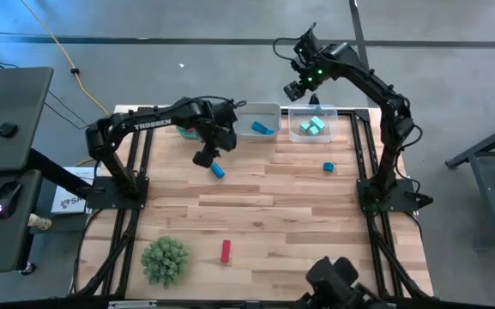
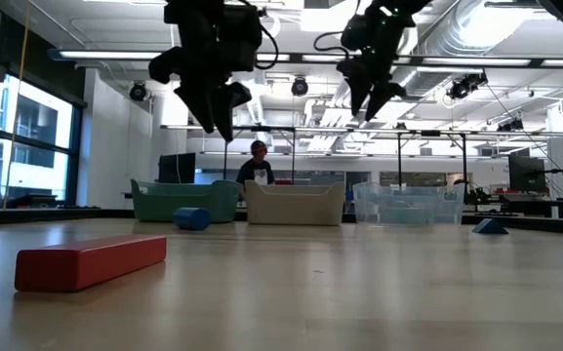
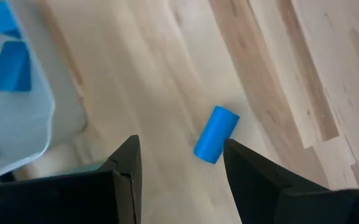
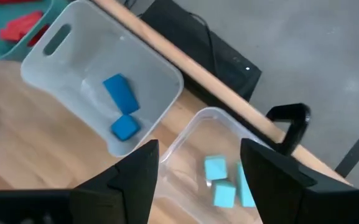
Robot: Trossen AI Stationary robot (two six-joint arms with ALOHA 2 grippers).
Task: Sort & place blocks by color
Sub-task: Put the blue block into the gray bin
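My left claw [image 1: 206,158] hangs above the table [image 1: 264,215], fingers apart, nothing in them. A blue cylinder [image 1: 218,171] lies on the wood just below and beside it; in my wrist view it [image 3: 216,134] sits between my two fingers [image 3: 127,168], not touched.

Landmark = grey bin [image 1: 258,121], middle of the back edge. It holds two blue blocks [image 4: 121,93]. Green bin [image 2: 183,200] is to its left w/ red blocks [image 4: 21,26] inside. Clear bin [image 1: 313,123] is to its right w/ three teal blocks [image 4: 214,168].

My right claw [image 1: 297,88] is up high just behind the gap between grey and clear bins, fingers apart, empty.

Loose still: a blue block [image 1: 328,166] on the table in front of the clear bin, and a red bar [image 1: 226,251] far in front of the grey bin, near the front edge, beside a green spiky ball [image 1: 165,259].
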